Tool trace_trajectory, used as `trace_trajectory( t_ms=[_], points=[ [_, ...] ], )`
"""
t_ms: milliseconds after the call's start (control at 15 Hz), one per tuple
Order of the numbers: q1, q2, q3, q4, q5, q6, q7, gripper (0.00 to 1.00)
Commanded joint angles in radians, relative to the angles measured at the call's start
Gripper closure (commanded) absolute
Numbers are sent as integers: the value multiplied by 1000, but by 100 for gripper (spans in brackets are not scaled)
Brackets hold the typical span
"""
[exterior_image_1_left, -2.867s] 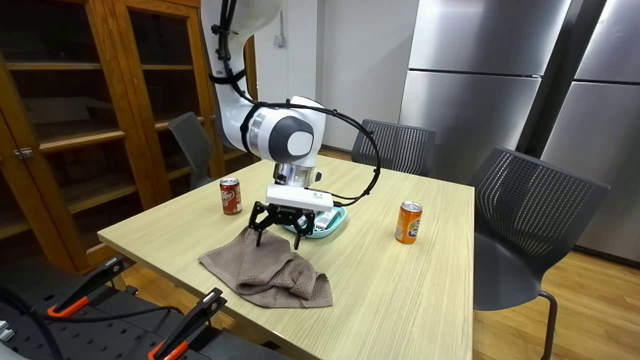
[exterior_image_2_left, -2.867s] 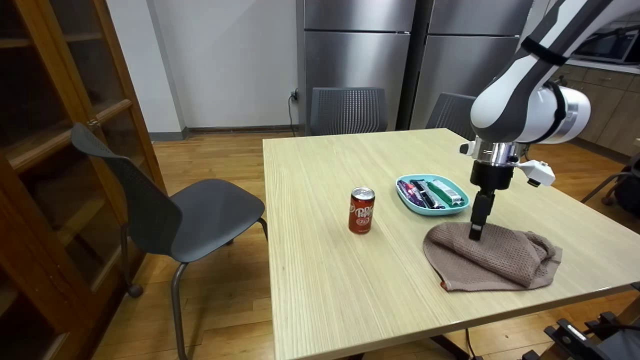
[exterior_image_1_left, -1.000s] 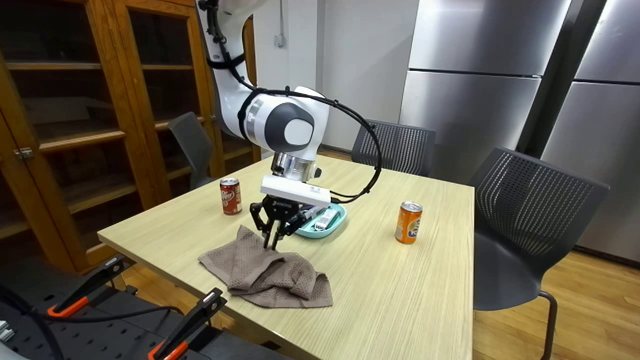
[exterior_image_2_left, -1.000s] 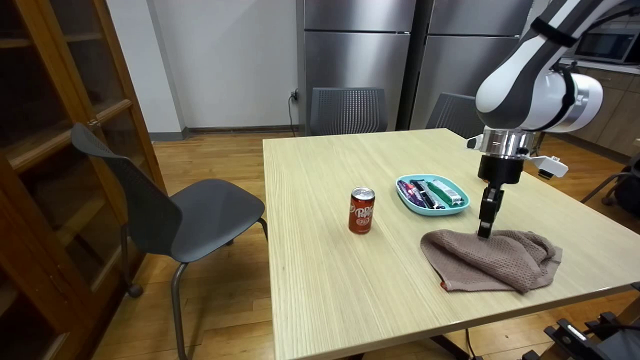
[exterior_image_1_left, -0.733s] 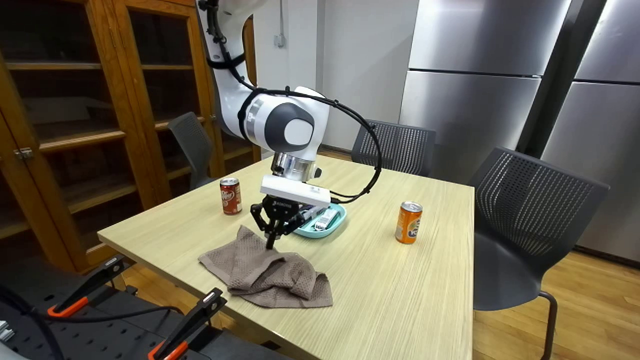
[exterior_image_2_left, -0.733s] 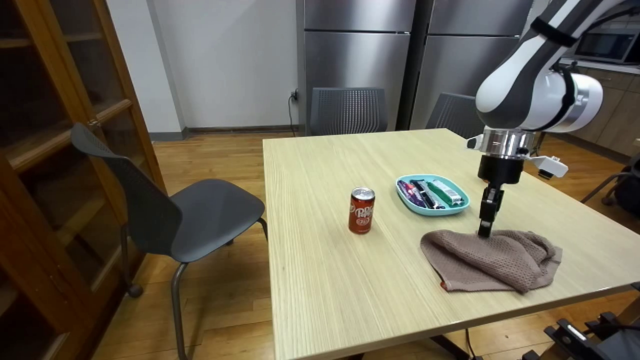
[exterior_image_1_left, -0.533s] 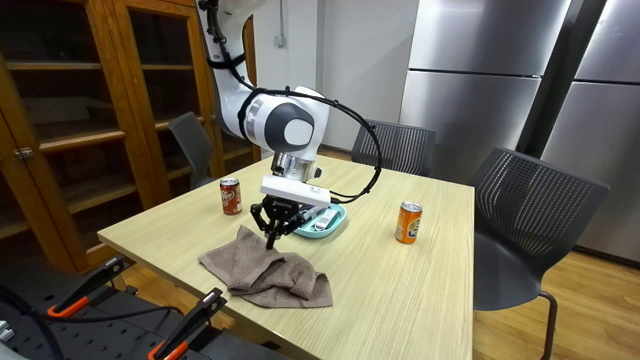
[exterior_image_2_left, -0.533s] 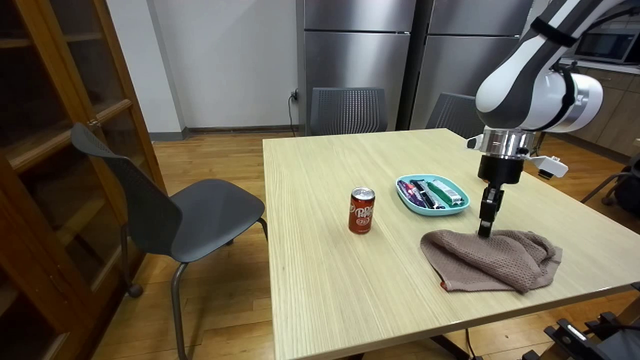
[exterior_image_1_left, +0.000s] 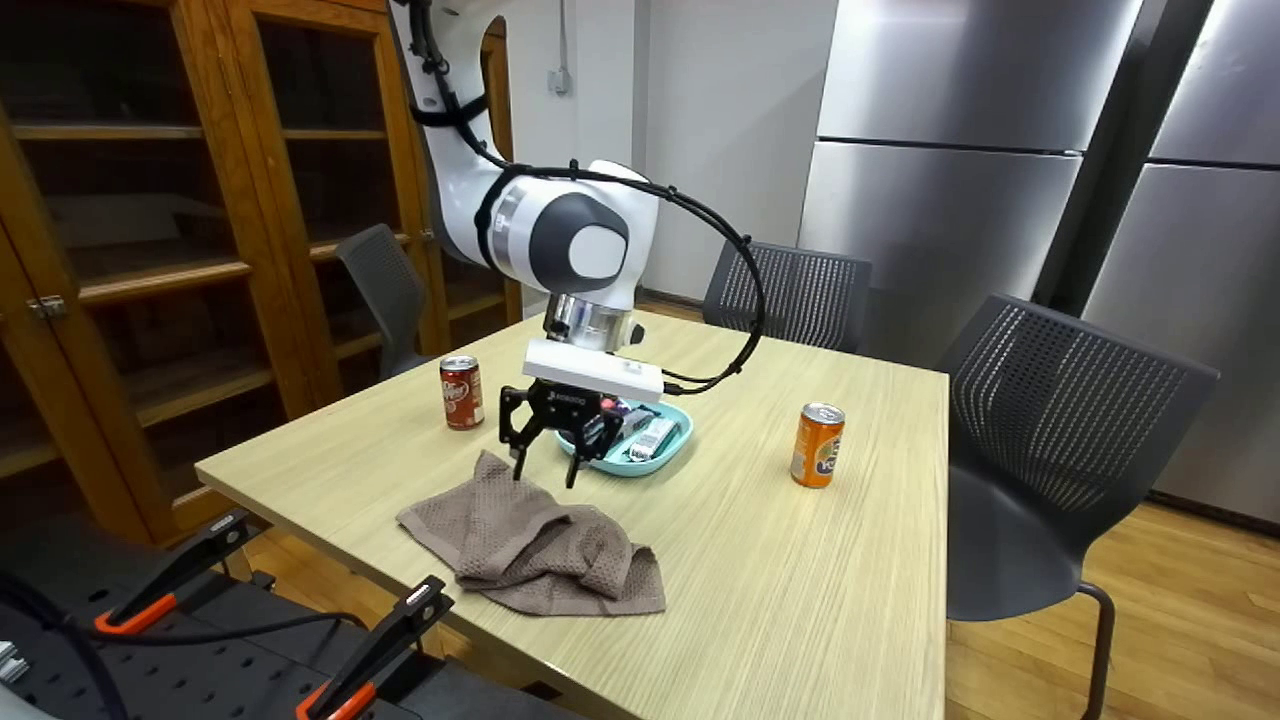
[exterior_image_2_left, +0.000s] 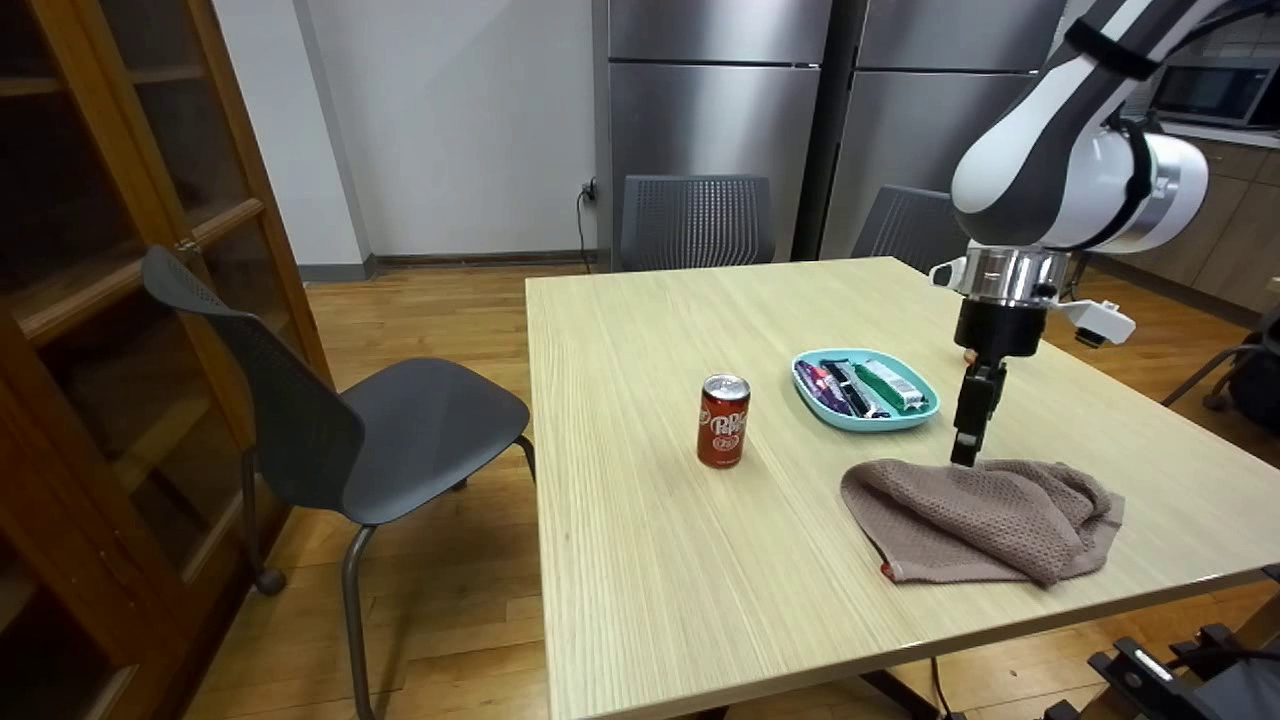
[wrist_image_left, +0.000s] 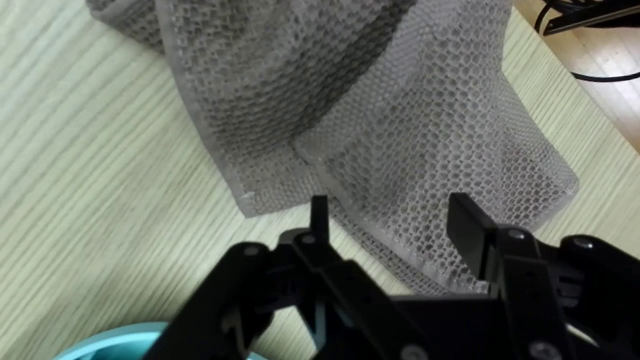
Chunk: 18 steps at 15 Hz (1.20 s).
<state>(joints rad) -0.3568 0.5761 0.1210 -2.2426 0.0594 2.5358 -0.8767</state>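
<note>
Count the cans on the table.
2. In an exterior view, the red can stands left of the tray, the orange can right of it. No others show, though the arm might hide something.

The towel (wrist_image_left: 385, 135) is woven cloth with a rough, honeycomb-textured face; the gripper (exterior_image_1_left: 544, 476) is matt. The table (exterior_image_1_left: 760, 580) shows smooth wood grain. The tray (exterior_image_2_left: 862, 424) appears to be smooth plastic, the wrapped bars (exterior_image_2_left: 890, 384) glossy film. The Dr Pepper can (exterior_image_2_left: 723, 425) and Fanta can (exterior_image_1_left: 818, 450) are shiny printed metal with bare lids. The refrigerator (exterior_image_1_left: 950, 230) is brushed steel; the cabinet (exterior_image_1_left: 240, 150), varnished wood and glass; the chair (exterior_image_1_left: 1075, 415), matt perforated plastic.
</note>
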Motion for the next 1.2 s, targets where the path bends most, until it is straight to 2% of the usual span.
trace_trajectory(
  t_ms=[0, 67, 133, 467, 1133],
  points=[
    [31, -18, -17, -9, -7, -14, -6, 6],
    [36, -16, -19, -9, -9, -13, -5, 1],
    [44, -12, -26, -9, -14, -8, 3, 0],
    [67, 15, -53, 5, -29, -21, 18, 0],
    [85, 68, -58, 19, -42, -32, 30, 0]
  ],
)
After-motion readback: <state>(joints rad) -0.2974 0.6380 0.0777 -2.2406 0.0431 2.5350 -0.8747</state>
